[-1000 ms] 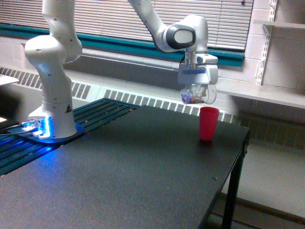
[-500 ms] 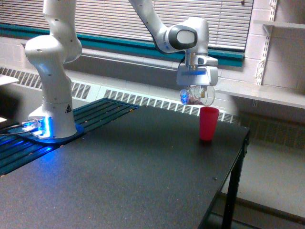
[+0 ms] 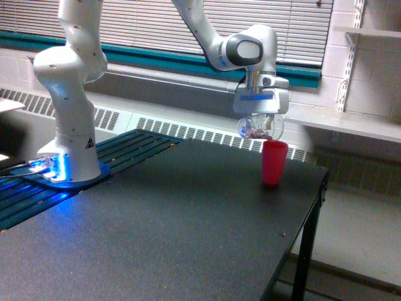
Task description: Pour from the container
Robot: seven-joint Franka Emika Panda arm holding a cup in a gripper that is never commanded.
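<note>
In the exterior view the clear container point(image 3: 260, 127) hangs tipped on its side, brownish bits showing inside it, with my gripper point(image 3: 260, 120) shut on it. Its mouth faces the exterior view's right and sits just above the rim of the pink-red cup point(image 3: 274, 162). That cup stands upright on the black table point(image 3: 156, 232) near its far right corner, directly below and slightly right of the gripper.
The arm's white base point(image 3: 69, 150) stands at the exterior view's left on a blue-lit mount. The table's right edge point(image 3: 313, 207) drops to the floor close beside the pink-red cup. A wall shelf point(image 3: 351, 122) runs behind it.
My gripper has shifted slightly to the right with the container, bringing its mouth closer over the pink-red cup. The cup has not moved.
</note>
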